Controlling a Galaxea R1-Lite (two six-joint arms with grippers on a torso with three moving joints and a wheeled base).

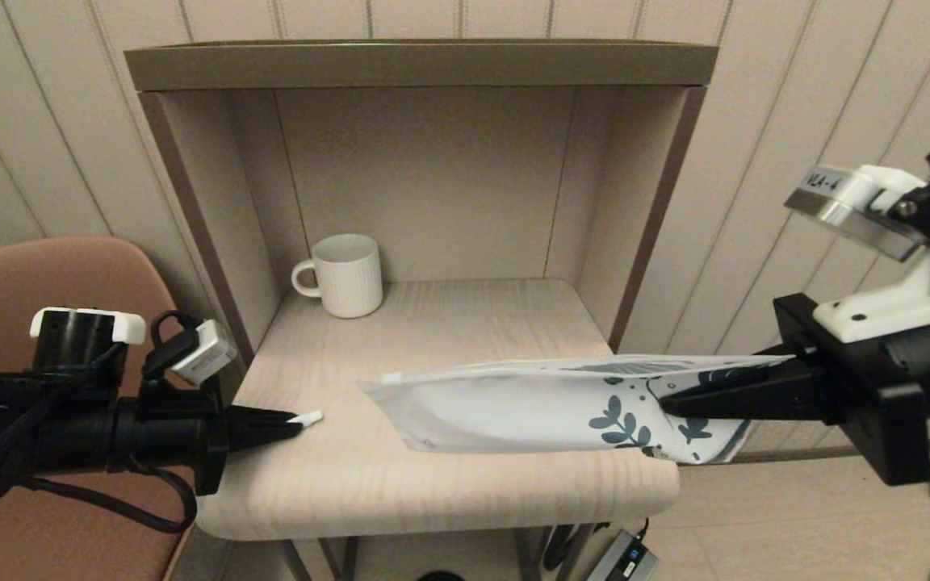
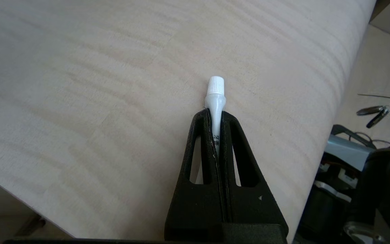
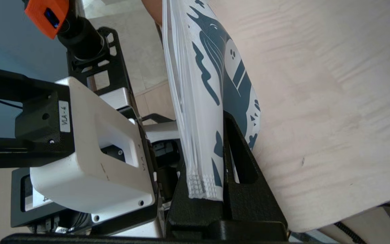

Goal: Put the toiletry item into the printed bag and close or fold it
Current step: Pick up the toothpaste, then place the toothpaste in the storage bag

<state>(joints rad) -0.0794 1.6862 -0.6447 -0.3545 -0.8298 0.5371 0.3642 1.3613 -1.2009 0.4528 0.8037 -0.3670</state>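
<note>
My left gripper [image 1: 291,421] is shut on the toiletry item [image 1: 306,418], a tiny white tube whose ribbed cap [image 2: 215,85] pokes out past the black fingertips, just above the left part of the shelf board. The tube [image 2: 215,112] is pinched between the two fingers. My right gripper [image 1: 667,403] is shut on the printed bag [image 1: 513,407], gripping its teal leaf-printed end and holding it level above the board, with its white end pointing left toward the tube. In the right wrist view the bag [image 3: 201,101] stands edge-on between the fingers. A gap separates tube and bag.
A white ribbed mug [image 1: 342,274] stands at the back left of the wooden shelf board [image 1: 400,492], inside a brown open cabinet [image 1: 421,64]. A pink chair [image 1: 45,282] is at the left. Cables and a device [image 1: 626,557] lie on the floor below.
</note>
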